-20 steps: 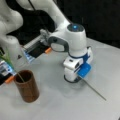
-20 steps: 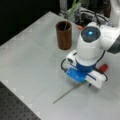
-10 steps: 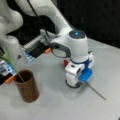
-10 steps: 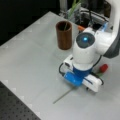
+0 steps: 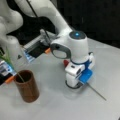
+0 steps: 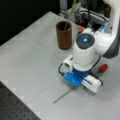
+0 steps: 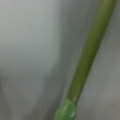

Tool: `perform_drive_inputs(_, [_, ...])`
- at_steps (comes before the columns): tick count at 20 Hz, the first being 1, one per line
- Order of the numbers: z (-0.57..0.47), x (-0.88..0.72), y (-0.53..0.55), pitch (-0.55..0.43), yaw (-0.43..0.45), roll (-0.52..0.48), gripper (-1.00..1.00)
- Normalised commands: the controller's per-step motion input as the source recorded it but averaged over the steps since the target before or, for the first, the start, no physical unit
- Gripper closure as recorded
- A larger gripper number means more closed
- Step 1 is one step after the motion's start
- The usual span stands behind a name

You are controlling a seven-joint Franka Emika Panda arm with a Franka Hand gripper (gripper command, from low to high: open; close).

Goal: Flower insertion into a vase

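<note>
The dark reddish-brown vase (image 5: pixel 27 87) (image 6: pixel 64 35) stands upright on the table, and a green leafy stem (image 5: pixel 10 62) leans out of it. A flower lies flat on the table: its red bud (image 5: pixel 66 62) (image 6: pixel 103 67) shows on one side of the hand, and its thin stem (image 5: pixel 97 92) (image 6: pixel 62 96) sticks out on the other. My gripper (image 5: pixel 74 83) (image 6: pixel 75 79) is down at the table right over the stem's middle, with its fingers hidden under the hand. In the wrist view the green stem (image 7: pixel 85 62) runs close across the picture.
The arm's white base (image 5: pixel 10 37) stands behind the vase. Boxes and cables (image 5: pixel 35 48) (image 6: pixel 87 15) crowd the table's back edge. A black perforated board (image 6: pixel 15 110) borders the table at a front view's bottom left.
The hand has sunk a little lower over the flower's stem. The vase and the flower have stayed where they were.
</note>
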Motion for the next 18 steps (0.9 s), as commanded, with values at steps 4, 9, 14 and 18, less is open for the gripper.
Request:
perform_drive_inputs(4, [-0.09,0.10,0.22,-0.019,0.033,-0.291,1.00])
perform_drive_inputs(9, [-0.08,0.04,0.20,-0.029,0.029,-0.233,1.00])
perform_drive_inputs(14, [-0.04,-0.01,0.14,-0.013,0.024,-0.208,1.00])
perform_drive_inputs(18, [0.07,-0.07,0.11,-0.011,0.007,-0.184,1.00])
